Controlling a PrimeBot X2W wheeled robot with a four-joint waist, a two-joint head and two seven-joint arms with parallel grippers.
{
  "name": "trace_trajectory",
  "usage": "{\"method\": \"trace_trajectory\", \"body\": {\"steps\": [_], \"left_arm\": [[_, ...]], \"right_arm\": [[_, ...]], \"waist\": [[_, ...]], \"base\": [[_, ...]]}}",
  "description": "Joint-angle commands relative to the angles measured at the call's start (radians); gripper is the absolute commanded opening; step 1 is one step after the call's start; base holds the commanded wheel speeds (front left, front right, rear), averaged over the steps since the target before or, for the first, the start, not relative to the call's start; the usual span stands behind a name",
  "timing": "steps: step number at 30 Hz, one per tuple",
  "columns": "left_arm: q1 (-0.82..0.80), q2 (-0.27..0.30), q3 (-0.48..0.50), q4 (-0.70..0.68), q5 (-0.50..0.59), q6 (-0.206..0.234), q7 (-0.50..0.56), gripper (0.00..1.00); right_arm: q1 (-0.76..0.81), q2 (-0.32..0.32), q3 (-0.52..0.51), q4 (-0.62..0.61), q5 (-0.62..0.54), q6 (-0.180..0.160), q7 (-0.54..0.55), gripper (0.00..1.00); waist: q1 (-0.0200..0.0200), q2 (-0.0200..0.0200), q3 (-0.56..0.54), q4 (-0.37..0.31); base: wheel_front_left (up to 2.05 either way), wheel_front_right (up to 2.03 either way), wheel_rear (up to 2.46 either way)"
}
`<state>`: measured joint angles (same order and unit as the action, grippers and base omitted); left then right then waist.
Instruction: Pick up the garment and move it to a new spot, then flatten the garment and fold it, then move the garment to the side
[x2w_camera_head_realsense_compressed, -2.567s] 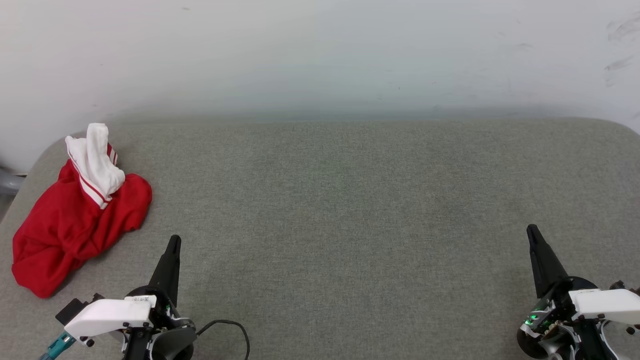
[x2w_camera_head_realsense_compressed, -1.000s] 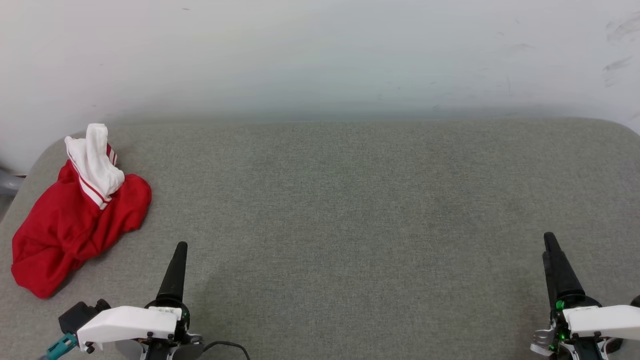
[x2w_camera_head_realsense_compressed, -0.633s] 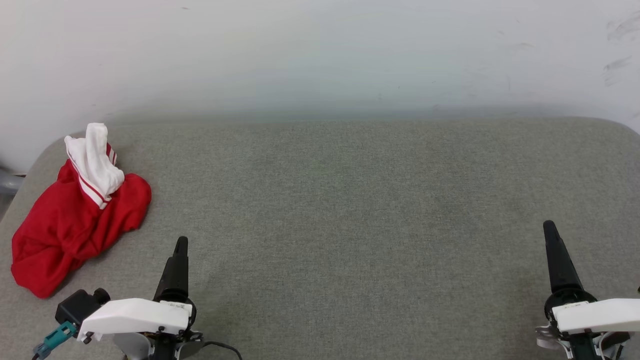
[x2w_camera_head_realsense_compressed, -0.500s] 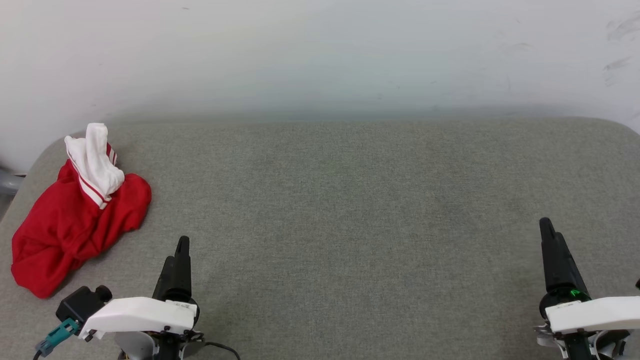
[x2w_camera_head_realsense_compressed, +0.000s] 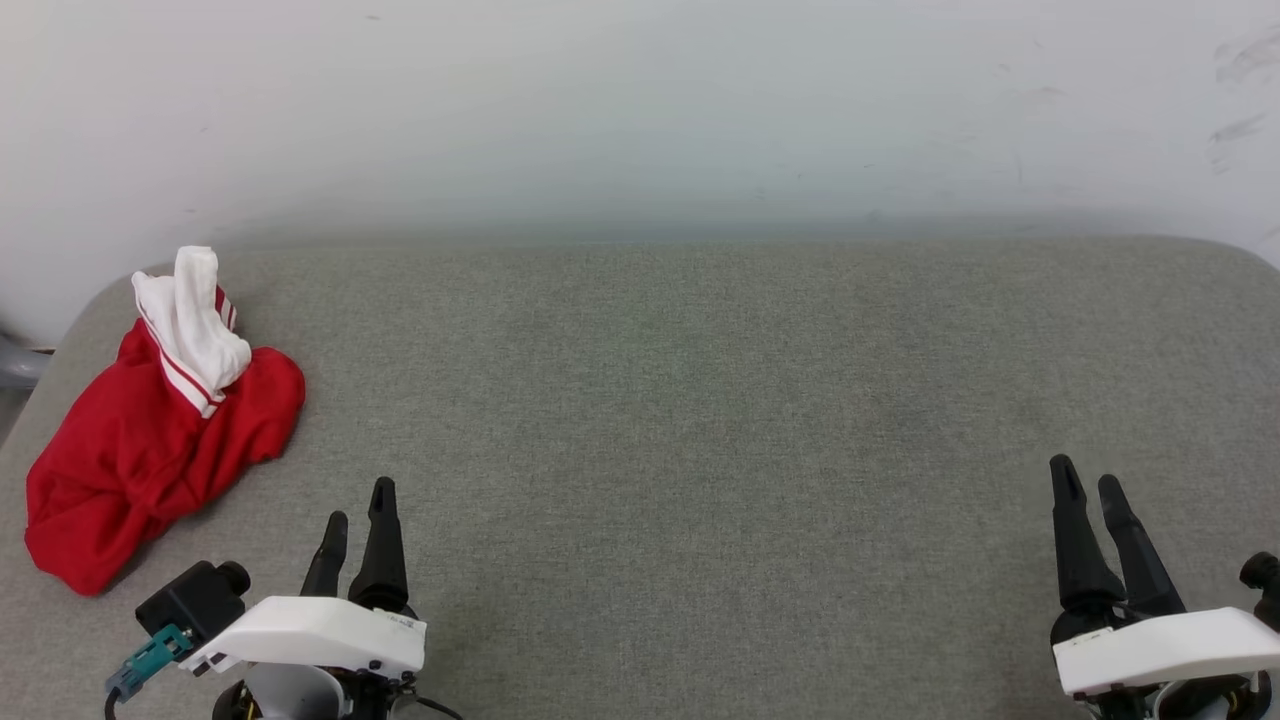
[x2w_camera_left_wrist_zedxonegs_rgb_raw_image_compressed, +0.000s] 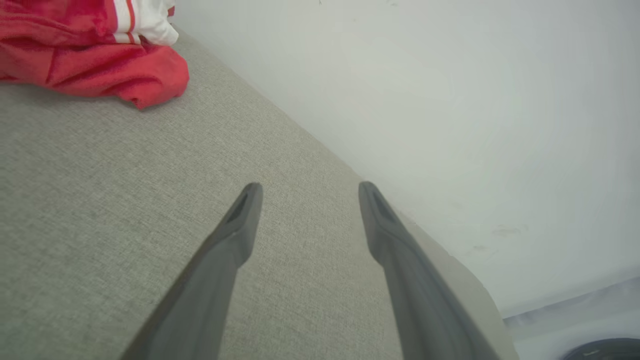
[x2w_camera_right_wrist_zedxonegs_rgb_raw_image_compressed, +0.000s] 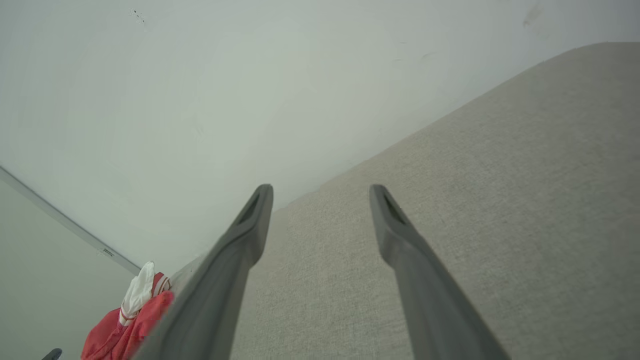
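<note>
The garment lies bunched at the left edge of the head view on the grey padded surface, a white sleeve poking up at its top. It looks light, soft and floppy, likely to sag when lifted; a pinch on a raised red fold seems safest. The left gripper, lower left, and the right gripper, lower right, stand spread and empty.

Head camera looks forward and down over the grey surface to the wall. Wrist cameras ride low and close (both rolled sideways), sharing surface, wall and the garment.
</note>
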<state>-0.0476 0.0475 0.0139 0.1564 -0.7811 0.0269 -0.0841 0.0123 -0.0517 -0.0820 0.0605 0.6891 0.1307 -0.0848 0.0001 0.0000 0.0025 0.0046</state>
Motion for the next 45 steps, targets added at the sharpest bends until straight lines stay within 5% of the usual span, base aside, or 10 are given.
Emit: {"method": "trace_trajectory", "body": {"steps": [1,45], "left_arm": [[-0.004,0.002,-0.002,-0.017,0.029,0.004,-0.011,1.0],[0.022,0.003,-0.073,-0.048,0.469,0.035,-0.123,1.0]], "right_arm": [[-0.002,0.001,0.002,-0.017,-0.033,0.0,-0.009,1.0],[0.051,0.002,0.005,-0.061,-0.48,0.0,-0.122,1.0]], "waist": [[-0.0001,0.0,0.0,0.0],[-0.0001,0.0,-0.009,0.008]], "base": [[0.0,0.0,0.0],[0.0,0.0,0.0]]}}
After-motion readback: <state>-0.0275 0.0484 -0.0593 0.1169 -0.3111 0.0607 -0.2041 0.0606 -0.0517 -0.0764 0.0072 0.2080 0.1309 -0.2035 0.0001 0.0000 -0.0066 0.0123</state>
